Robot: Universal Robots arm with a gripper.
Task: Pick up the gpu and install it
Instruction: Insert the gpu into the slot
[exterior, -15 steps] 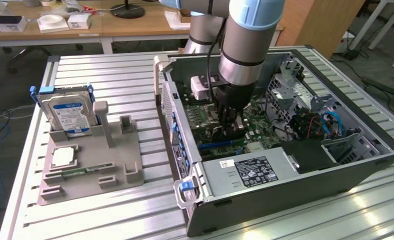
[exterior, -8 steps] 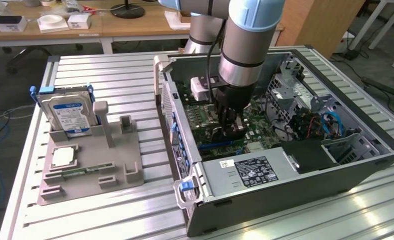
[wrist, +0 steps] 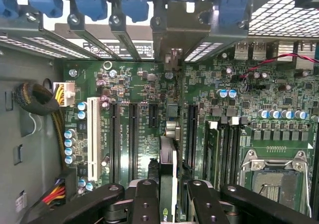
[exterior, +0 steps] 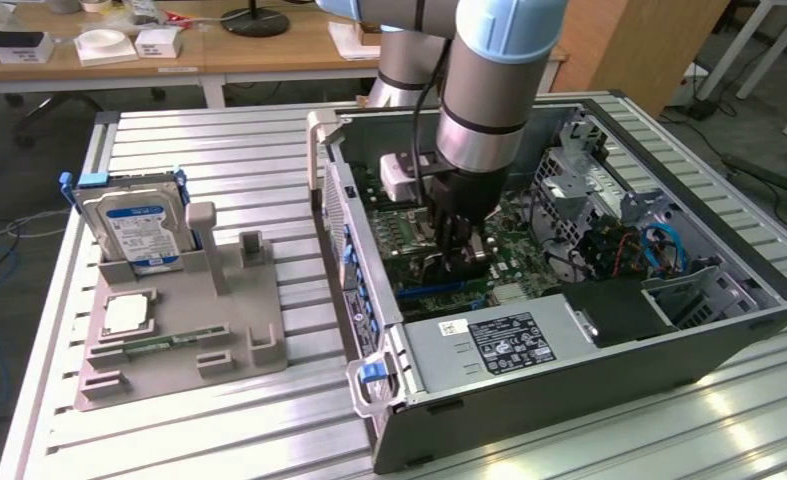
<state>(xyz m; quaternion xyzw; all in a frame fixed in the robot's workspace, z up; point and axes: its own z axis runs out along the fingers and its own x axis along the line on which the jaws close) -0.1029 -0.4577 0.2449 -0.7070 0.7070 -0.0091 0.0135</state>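
Gripper [wrist: 167, 196] partly closed, pinching the gpu [wrist: 168, 149] edge-on, low inside the computer case [exterior: 713, 345] over the motherboard [wrist: 129, 89]

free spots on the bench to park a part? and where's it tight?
Bare slats on the table behind the hard drive, and in front of the grey fixture toward the near edge. Crowded inside the PC case: the gripper holds the gpu edge-on over the motherboard slots.

My work sits on a ribbed metal table [exterior: 193, 140]: the open computer case [exterior: 593, 380] toward three o'clock in the exterior view, a gray parts holder [exterior: 186, 330] toward nine o'clock.
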